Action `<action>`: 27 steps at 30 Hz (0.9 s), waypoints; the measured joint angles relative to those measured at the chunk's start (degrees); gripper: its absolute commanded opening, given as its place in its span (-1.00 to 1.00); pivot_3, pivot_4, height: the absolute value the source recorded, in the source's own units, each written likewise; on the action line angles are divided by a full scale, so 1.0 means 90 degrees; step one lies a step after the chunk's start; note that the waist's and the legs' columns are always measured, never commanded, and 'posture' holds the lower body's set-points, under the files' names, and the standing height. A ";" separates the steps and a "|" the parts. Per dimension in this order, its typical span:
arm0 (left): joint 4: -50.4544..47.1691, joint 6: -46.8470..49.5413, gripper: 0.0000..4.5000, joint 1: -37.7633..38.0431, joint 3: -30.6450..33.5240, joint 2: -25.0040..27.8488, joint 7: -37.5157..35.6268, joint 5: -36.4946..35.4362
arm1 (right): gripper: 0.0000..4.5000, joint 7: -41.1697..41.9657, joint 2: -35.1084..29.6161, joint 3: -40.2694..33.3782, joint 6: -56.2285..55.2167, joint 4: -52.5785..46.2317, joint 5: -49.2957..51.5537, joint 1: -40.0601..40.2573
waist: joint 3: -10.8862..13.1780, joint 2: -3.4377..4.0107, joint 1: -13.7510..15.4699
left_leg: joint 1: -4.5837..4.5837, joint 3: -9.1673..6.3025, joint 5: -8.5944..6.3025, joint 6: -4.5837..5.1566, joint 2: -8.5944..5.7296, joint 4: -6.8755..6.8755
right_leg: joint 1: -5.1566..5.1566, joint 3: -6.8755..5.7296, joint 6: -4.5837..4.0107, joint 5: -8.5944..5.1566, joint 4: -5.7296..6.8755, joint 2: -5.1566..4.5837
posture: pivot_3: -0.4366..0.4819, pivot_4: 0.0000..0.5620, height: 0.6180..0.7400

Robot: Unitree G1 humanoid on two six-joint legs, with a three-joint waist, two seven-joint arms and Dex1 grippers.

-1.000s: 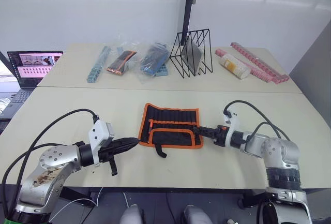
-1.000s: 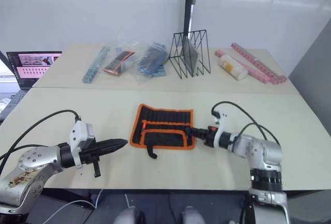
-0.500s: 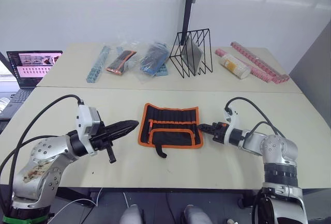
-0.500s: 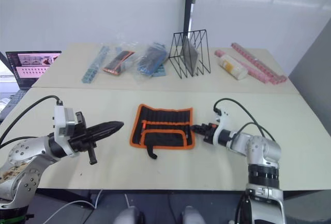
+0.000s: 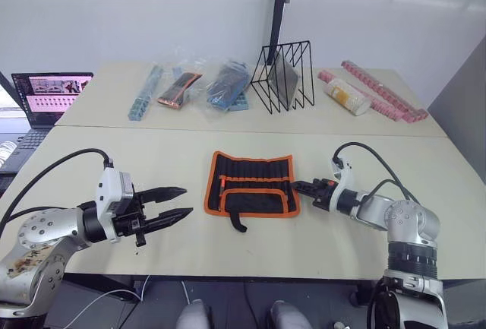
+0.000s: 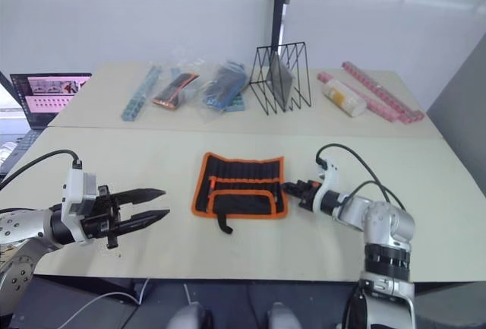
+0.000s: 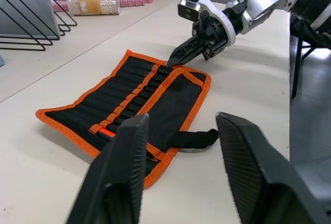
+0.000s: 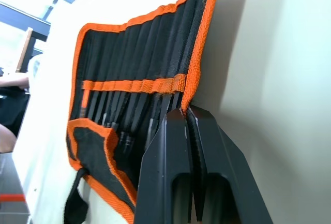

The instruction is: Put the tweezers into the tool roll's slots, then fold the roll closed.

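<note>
The tool roll (image 5: pixel 250 185), black with orange trim, lies unrolled flat at the table's middle, its lower flap folded up over the slots (image 7: pixel 135 90) and its strap (image 5: pixel 237 223) trailing toward me. Slim dark tweezers (image 8: pixel 125 137) sit in the slots, mostly hidden under the flap. My right gripper (image 5: pixel 298 186) is shut, its tips pinching the orange trim at the roll's right edge (image 8: pixel 192 79). To the left of the roll, with a hand's width of bare table between them, my left gripper (image 5: pixel 181 201) hovers open and empty, pointing at it.
Along the back table stand a black wire rack (image 5: pixel 282 77), several plastic packets (image 5: pixel 226 86), a blue strip (image 5: pixel 144 93), a clear cylinder (image 5: pixel 345 95) and a pink strip (image 5: pixel 383 90). A laptop (image 5: pixel 49 97) sits at the far left.
My left gripper has opened and pulled back a little to the left and higher. My right gripper closed at the roll's right edge and has stayed there. The roll has not moved.
</note>
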 measured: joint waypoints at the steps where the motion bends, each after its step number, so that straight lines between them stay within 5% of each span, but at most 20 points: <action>1: 0.0001 0.0002 0.67 0.0000 -0.0006 0.0000 -0.0001 0.0000 | -1.00 -0.0063 0.0036 -0.0048 0.0100 -0.0070 0.0074 0.0000 | 0.0000 0.0001 -0.0003 | -0.0012 0.0001 0.0001 0.0000 0.0000 0.0000 | -0.0014 0.0001 0.0000 0.0000 0.0003 0.0000 | -0.05 -0.47 0.13; 4: 0.0020 -0.0008 0.99 -0.0004 -0.0024 0.0000 -0.0022 0.0003 | -1.00 -0.0421 0.0170 -0.0347 0.0559 -0.0386 0.0363 -0.0061 | 0.0002 0.0003 -0.0010 | -0.0020 0.0001 0.0001 -0.0001 0.0000 -0.0003 | -0.0023 0.0001 -0.0001 0.0000 0.0002 0.0000 | -0.05 -0.47 0.13; 13: 0.0202 -0.0125 0.99 -0.0002 -0.0118 0.0000 -0.0088 0.0195 | -1.00 -0.1660 0.0913 -0.1198 0.1397 -0.0842 0.0707 -0.0727 | 0.0004 0.0006 -0.0002 | -0.0025 0.0001 0.0001 0.0000 0.0000 -0.0003 | -0.0027 -0.0001 -0.0001 0.0000 0.0001 0.0000 | -0.05 -0.47 0.13; 18: 0.0202 -0.0220 0.99 -0.0001 -0.0173 -0.0005 -0.0088 0.0260 | -1.00 -0.2568 0.2097 -0.1210 0.1725 -0.1538 0.0602 -0.0830 | 0.0004 0.0008 -0.0033 | -0.0028 -0.0002 0.0001 -0.0001 0.0001 -0.0012 | -0.0035 -0.0004 -0.0001 0.0001 0.0003 0.0000 | -0.05 -0.47 0.13; 27: 0.0197 -0.0254 0.99 0.0031 -0.0201 -0.0005 -0.0076 0.0275 | -1.00 -0.3288 0.2531 -0.0271 0.1297 -0.1979 -0.0105 -0.0325 | 0.0006 0.0011 -0.0020 | -0.0039 -0.0007 0.0002 -0.0002 -0.0006 -0.0013 | -0.0038 -0.0013 -0.0001 0.0001 0.0000 -0.0009 | -0.05 -0.47 0.13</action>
